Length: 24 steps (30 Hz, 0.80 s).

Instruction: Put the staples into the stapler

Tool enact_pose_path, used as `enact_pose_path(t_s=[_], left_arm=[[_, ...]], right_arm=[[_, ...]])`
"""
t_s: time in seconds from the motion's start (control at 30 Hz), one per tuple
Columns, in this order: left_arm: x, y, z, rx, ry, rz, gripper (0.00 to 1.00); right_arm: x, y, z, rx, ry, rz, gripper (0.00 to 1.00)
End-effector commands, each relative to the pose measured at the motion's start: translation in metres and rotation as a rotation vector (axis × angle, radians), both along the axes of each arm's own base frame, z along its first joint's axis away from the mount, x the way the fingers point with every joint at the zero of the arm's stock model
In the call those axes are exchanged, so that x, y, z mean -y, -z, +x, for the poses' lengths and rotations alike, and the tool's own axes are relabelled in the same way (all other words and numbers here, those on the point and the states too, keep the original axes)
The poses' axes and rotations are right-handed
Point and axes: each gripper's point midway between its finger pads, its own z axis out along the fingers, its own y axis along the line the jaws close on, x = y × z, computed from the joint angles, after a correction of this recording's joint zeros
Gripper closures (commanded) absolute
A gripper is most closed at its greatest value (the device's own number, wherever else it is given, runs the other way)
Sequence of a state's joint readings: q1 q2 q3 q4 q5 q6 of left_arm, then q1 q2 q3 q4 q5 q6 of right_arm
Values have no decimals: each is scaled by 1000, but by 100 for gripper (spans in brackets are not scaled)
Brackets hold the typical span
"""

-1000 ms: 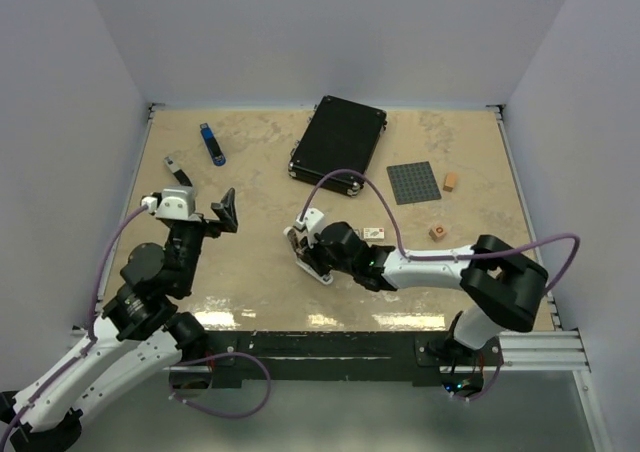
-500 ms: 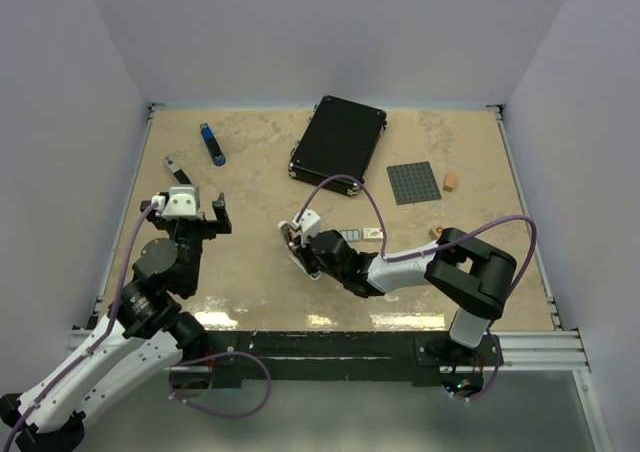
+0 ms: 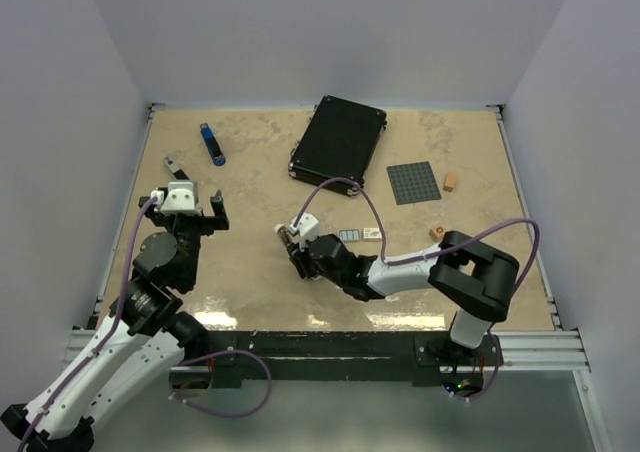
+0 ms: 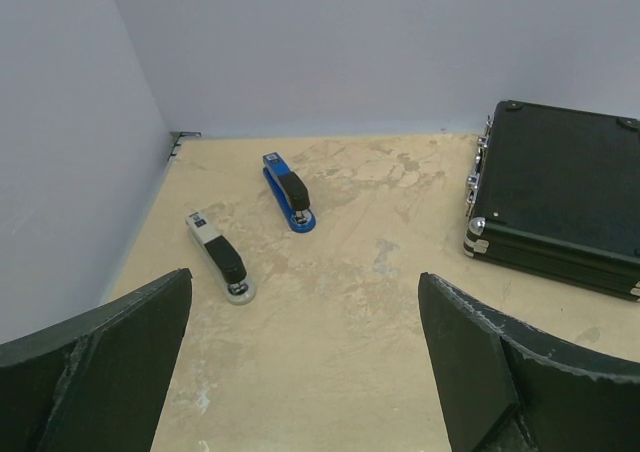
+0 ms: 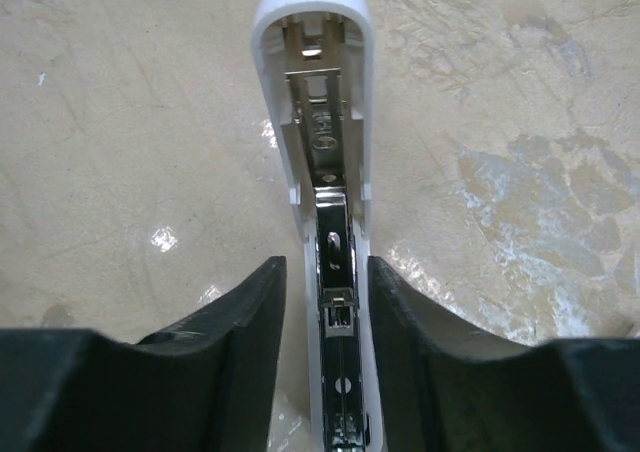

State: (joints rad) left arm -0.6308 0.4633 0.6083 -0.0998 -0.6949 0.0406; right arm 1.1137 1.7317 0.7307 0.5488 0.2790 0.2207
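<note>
A white stapler [image 5: 318, 92] lies swung open on the table, its metal staple channel facing up. My right gripper [image 5: 325, 302] straddles its front half, jaws open, with a thin gap on each side. From above, that gripper [image 3: 291, 240] sits left of centre and covers most of the stapler. The staples [image 3: 372, 234], a tiny white box with coloured marks, lie on the table just right of it, with a small grey piece [image 3: 349, 235] beside them. At the left my left gripper [image 3: 195, 217] hangs wide open and empty above bare table [image 4: 305, 372].
A blue stapler [image 3: 211, 144] [image 4: 289, 191] and a grey-black stapler [image 3: 176, 168] [image 4: 220, 256] lie at the far left. A black case [image 3: 338, 146] [image 4: 560, 197] sits at the back centre. A grey baseplate [image 3: 414, 182] and two wooden cubes [image 3: 450, 182] [image 3: 437, 232] are at the right.
My right gripper has slid left and away with the white stapler, and its jaws have come apart from shut. The left arm has swung slightly further back and left.
</note>
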Motion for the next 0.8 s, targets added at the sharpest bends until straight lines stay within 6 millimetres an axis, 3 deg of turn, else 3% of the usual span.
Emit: enact_pose_path(t_s=[0.0, 0.13, 0.23, 0.27, 0.4, 0.63, 0.77], left_arm=[[4, 4, 2, -11, 23, -4, 0], [3, 4, 2, -13, 20, -6, 0], [3, 3, 2, -11, 17, -10, 0], [2, 4, 2, -11, 14, -10, 0], [-1, 4, 1, -10, -1, -15, 0], [-2, 7, 2, -21, -9, -10, 0], [-1, 8, 4, -28, -9, -8, 0]], right_arm=[[-4, -56, 10, 51, 51, 86, 52], [10, -80, 12, 40, 123, 96, 38], [33, -94, 21, -7, 247, 67, 14], [43, -96, 24, -47, 290, 42, 2], [72, -111, 32, -99, 350, 20, 2], [139, -107, 63, -226, 449, -51, 2], [148, -95, 72, -287, 441, -126, 3]])
